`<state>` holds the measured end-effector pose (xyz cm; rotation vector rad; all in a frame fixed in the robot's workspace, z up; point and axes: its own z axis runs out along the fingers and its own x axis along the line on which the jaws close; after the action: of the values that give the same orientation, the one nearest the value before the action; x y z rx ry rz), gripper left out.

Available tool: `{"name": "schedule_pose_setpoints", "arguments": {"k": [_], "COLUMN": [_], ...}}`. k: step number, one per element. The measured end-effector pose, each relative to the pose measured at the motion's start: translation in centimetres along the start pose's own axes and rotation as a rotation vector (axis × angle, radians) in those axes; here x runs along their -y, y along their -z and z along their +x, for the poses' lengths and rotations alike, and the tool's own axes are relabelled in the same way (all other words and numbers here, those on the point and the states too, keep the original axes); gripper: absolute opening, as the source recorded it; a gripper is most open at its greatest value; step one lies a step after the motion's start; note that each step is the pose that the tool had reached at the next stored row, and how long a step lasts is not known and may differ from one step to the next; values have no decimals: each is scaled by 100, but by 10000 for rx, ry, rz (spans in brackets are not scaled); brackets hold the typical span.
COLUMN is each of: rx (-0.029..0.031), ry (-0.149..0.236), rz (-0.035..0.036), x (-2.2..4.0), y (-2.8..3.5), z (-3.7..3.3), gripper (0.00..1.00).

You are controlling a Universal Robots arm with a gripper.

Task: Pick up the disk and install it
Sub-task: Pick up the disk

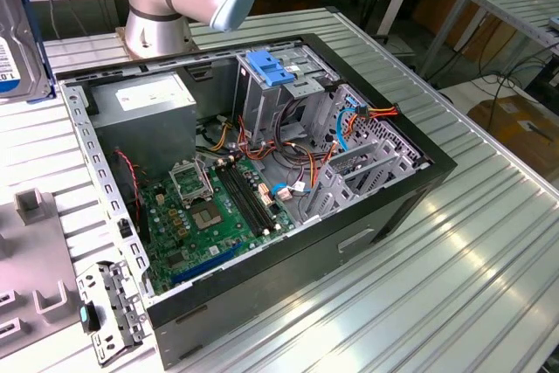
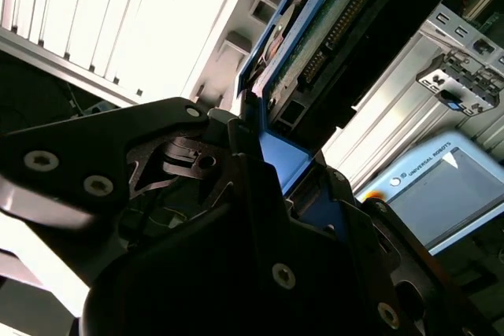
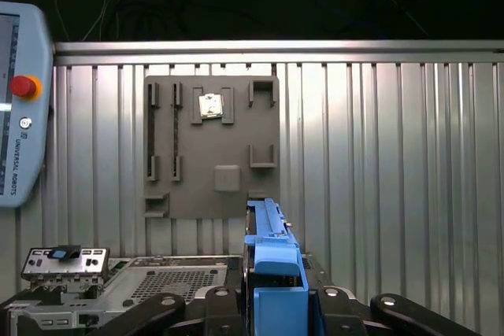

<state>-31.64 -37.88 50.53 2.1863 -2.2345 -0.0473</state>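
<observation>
1. My pincer point(image 3: 276, 304) is clamped on the disk point(image 1: 12, 32) by its blue rail point(image 3: 272, 261). I hold it in the air near the table point(image 1: 489, 242) edge at the exterior view's left, close to the computer case point(image 1: 262, 294).
2. The rail is plastic, so I judge the disk may tilt or slip in my grip.
3. Loose cables point(image 1: 301, 159) lie just beside the drive cage point(image 1: 262, 107); the disk may catch on them or strike the cage wall.
</observation>
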Motion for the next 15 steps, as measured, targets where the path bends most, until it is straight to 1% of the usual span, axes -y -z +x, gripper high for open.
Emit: {"name": "schedule_pose_setpoints", "arguments": {"k": [1, 5, 6, 9, 15], "rx": [-1, -1, -1, -1, -1], "ry": [0, -1, 0, -1, -1], "rz": [-7, -23, -30, -46, -72], "x": [33, 116, 152, 224, 343], "y": [1, 4, 5, 7, 11], "z": [0, -1, -1, -2, -3], "gripper": [37, 37, 37, 37, 37]}}
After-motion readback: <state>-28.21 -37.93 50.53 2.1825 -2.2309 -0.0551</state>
